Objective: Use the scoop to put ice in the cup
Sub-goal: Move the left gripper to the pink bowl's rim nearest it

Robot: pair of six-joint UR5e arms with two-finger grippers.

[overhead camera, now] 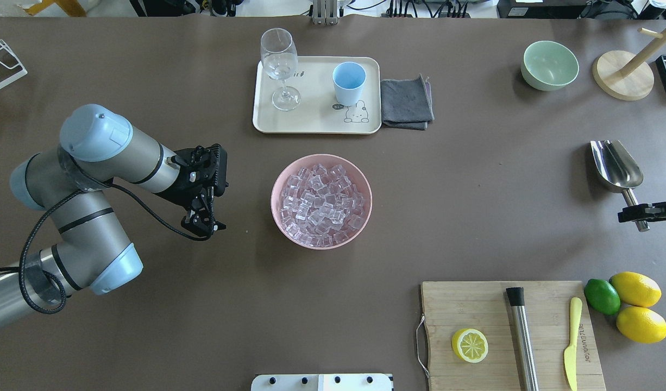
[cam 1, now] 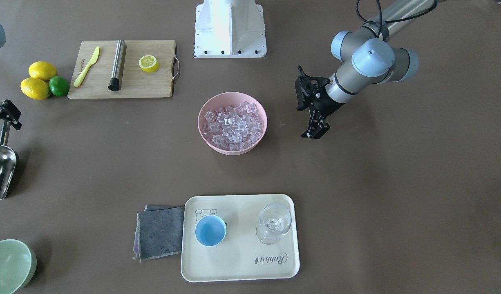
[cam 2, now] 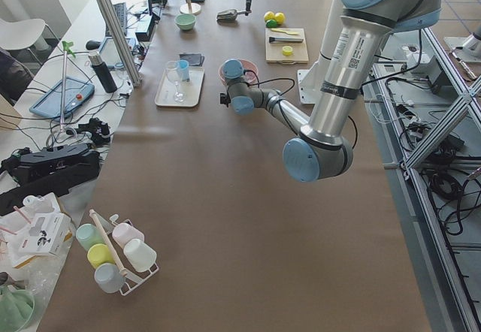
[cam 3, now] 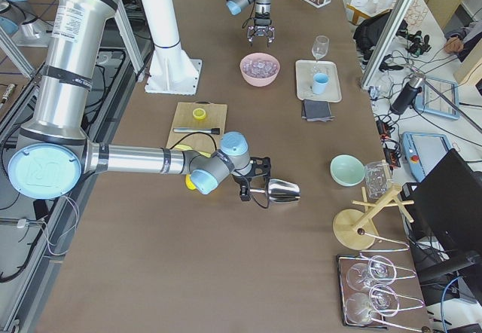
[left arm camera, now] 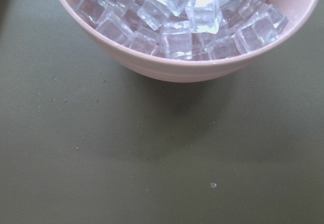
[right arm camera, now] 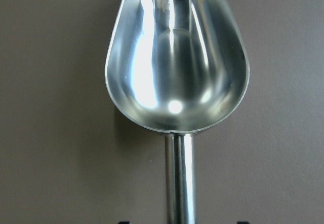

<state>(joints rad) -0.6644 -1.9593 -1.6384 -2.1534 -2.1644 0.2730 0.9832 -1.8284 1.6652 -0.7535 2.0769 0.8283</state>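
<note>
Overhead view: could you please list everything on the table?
pink bowl: one, pink, table centre
ice: many, clear, in pink bowl
tray: one, cream, far side
cup: one, light blue, on tray
glass: one, clear, on tray
cloth: one, grey, beside tray
green bowl: one, green, far right
stand: one, wooden, far right
scoop: one, steel, right edge
board: one, wooden, near right
lemon half: one, yellow, on board
rod: one, steel, on board
knife: one, yellow, on board
lemons: two, yellow, beside board
lime: one, green, beside lemons
left tool: one, black, open, beside pink bowl
right tool: one, black, open around scoop
</note>
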